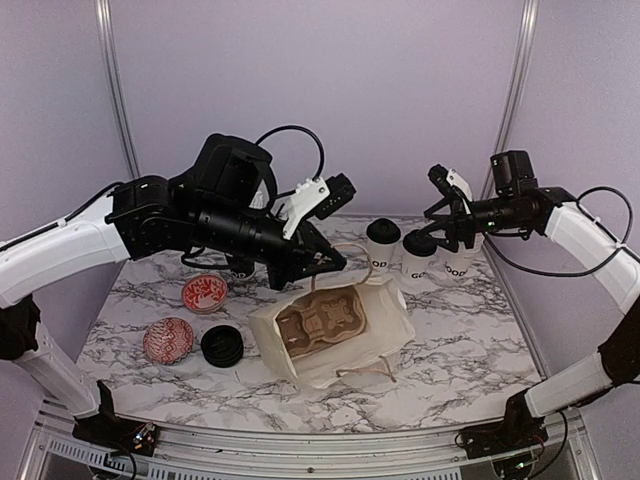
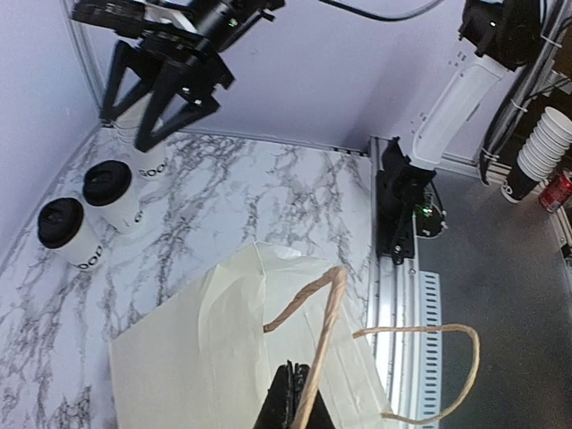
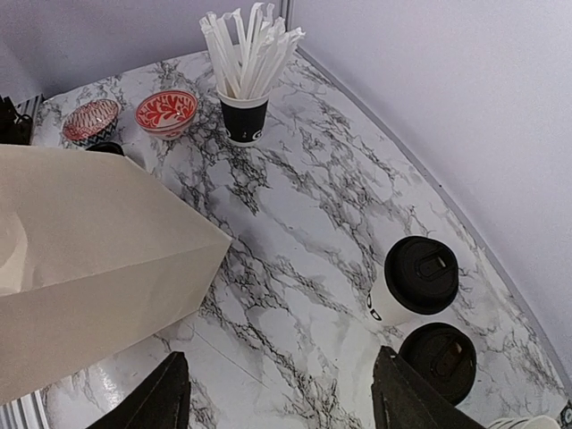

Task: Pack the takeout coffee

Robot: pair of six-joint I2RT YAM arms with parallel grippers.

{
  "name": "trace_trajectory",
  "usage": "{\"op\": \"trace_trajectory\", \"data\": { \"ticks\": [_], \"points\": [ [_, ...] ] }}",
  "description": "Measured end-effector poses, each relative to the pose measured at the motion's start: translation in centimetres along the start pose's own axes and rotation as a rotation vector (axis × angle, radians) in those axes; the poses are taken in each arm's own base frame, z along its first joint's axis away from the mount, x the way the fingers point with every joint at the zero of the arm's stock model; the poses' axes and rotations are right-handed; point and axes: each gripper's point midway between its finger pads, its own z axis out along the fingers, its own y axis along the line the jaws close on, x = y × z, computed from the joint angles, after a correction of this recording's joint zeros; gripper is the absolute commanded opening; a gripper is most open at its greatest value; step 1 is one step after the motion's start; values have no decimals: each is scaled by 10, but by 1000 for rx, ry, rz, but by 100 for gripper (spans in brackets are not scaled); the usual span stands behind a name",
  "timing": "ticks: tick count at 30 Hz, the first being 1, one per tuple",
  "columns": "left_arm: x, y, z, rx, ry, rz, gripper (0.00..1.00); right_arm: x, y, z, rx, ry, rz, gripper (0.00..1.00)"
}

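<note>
The cups (likely light, crushable) are best gripped gently mid-wall by the open, empty right gripper; the bag is pinched by the left gripper.

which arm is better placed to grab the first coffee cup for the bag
Right. Its pincer is open and hovers right beside the lidded coffee cups. The left pincer is shut on the bag handle, so it looks busy with the paper bag.

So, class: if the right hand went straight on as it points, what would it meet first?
Probably the bare marble tabletop, between the paper bag and the nearest lidded cup, though depth is unclear.
</note>
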Motion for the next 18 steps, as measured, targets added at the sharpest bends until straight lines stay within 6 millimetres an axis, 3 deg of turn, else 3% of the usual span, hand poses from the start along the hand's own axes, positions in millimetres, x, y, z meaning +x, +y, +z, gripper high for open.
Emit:
{"op": "trace_trajectory", "data": {
  "ticks": [4, 9, 13, 15, 18],
  "points": [
    [-17, 58, -21, -154, -48, -5, 1, -11, 11, -7, -50, -25, -19, 68],
    [-10, 133, -40, -329, -42, -62, 11, -49, 52, -36, -198, -128, -130, 98],
    [5, 155, -34, -366, -7, -103, 30, -68, 96, -48, -324, -176, -236, 99],
    [8, 157, -32, -372, 2, -110, 34, -70, 116, -42, -380, -170, -261, 96],
    [8, 160, -34, -391, 0, -129, 41, -68, 129, -24, -421, -133, -261, 90]
  ]
}}
